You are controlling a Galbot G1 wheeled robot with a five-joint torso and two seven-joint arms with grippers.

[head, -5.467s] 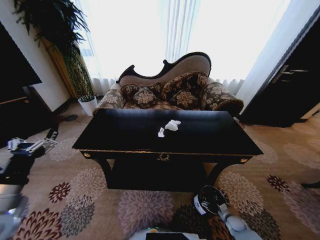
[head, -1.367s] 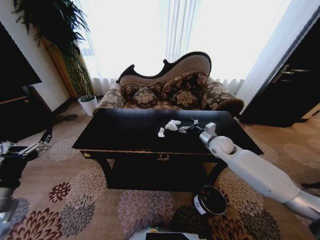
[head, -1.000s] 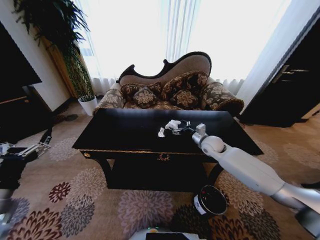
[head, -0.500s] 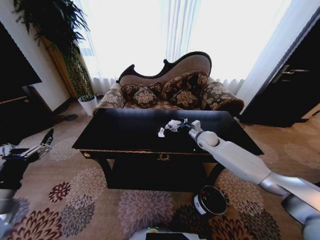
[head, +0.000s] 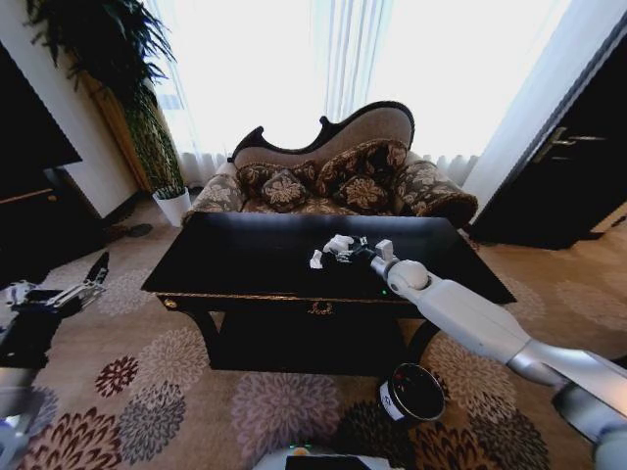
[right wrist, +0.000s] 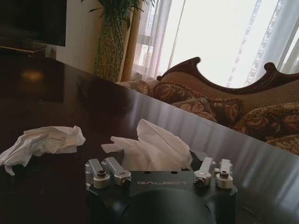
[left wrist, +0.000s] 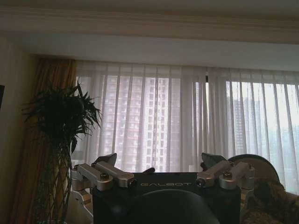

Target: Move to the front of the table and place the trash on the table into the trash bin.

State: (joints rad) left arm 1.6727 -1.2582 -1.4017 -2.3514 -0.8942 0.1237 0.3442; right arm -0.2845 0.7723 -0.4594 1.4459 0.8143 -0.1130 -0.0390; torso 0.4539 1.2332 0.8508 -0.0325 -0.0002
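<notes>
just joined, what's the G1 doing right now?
It is parked in front of the table, clearing trash. The right gripper is stretched out over the tabletop with its jaws open around the larger paper wad, not yet closed on it. A smaller wad lies beside it on the table. The bin stands on the carpet by the table's right front leg. The left gripper hangs open off to the side, away from the table.

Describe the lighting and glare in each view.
Head view: the windows blow out white behind the sofa, and the glossy table stays dark. Left wrist view: the room is dim and the plant a silhouette against bright curtains. Right wrist view: window light streaks the tabletop beside the paper wads.
</notes>
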